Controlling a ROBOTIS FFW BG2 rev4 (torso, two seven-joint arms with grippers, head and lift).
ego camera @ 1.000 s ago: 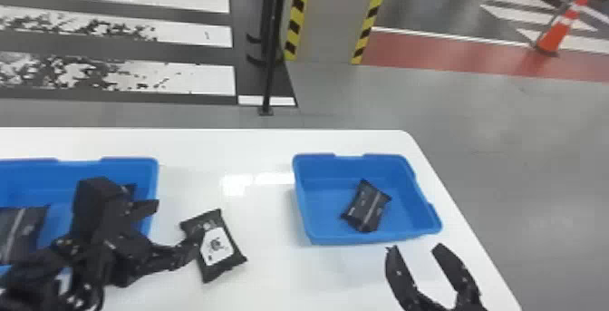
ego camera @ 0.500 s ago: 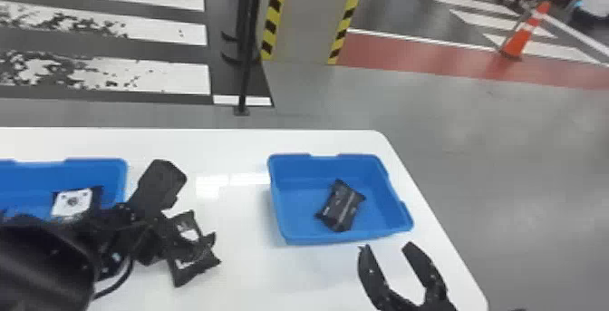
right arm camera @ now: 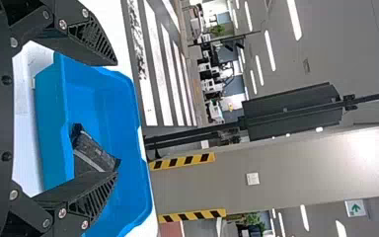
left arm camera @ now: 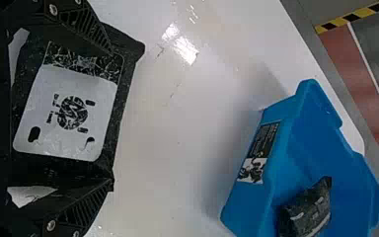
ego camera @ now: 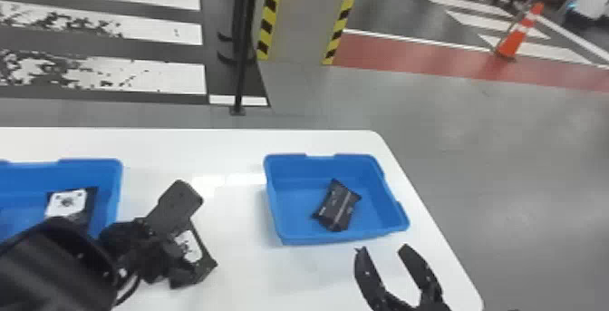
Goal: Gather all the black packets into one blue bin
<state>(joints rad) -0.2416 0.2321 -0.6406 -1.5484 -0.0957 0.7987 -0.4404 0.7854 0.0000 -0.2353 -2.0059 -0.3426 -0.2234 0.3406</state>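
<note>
In the head view my left gripper (ego camera: 192,240) is low at a black packet with a white label (ego camera: 189,247) on the table. The left wrist view has this packet (left arm camera: 74,106) lying between the spread fingers of my left gripper (left arm camera: 112,116), its edges close to both. Another labelled black packet (ego camera: 68,203) lies in the left blue bin (ego camera: 90,166), partly behind the arm. The right blue bin (ego camera: 297,235) holds a dark packet (ego camera: 337,206), also visible in the right wrist view (right arm camera: 93,150). In front of that bin, my right gripper (ego camera: 380,247) stands open and empty; its wrist view (right arm camera: 116,118) agrees.
The white table (ego camera: 240,283) has its right edge just beyond the right bin. Behind the table stand a dark post (ego camera: 242,60) and a pillar with striped edges (ego camera: 303,20). An orange cone (ego camera: 519,36) is on the floor farther off.
The head view has turned slightly right. My left gripper has moved right, over the table packet, uncovering the labelled packet in the left bin. The right gripper and its bin keep the same relation.
</note>
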